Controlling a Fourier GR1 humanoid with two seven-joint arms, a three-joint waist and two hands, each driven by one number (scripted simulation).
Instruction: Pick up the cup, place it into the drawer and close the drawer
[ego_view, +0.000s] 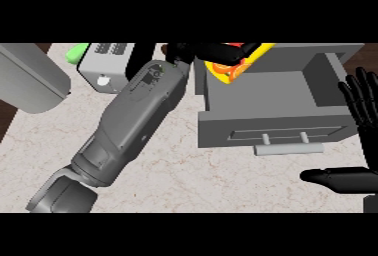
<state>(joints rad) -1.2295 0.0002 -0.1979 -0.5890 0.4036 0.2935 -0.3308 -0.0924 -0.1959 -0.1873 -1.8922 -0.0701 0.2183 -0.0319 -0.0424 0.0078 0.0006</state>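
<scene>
The cup (235, 65), yellow with orange and red markings, is at the top of the view, tilted over the back left corner of the open grey drawer (273, 122). My left hand (209, 51) is shut on it, black fingers curled round its upper part, and much of the cup is hidden by them. The left forearm (129, 120) runs diagonally from the lower left up to that hand. My right hand (362, 102) rests open at the right edge, fingers up, beside the drawer's right wall, with its thumb (336, 179) lower down.
The drawer's front panel carries a bar handle (289, 148) facing me. A grey box-shaped appliance (107, 62) stands at the top left with a green object (76, 52) behind it. A large grey rounded body (29, 75) fills the far left. The marbled counter (192, 175) lies below.
</scene>
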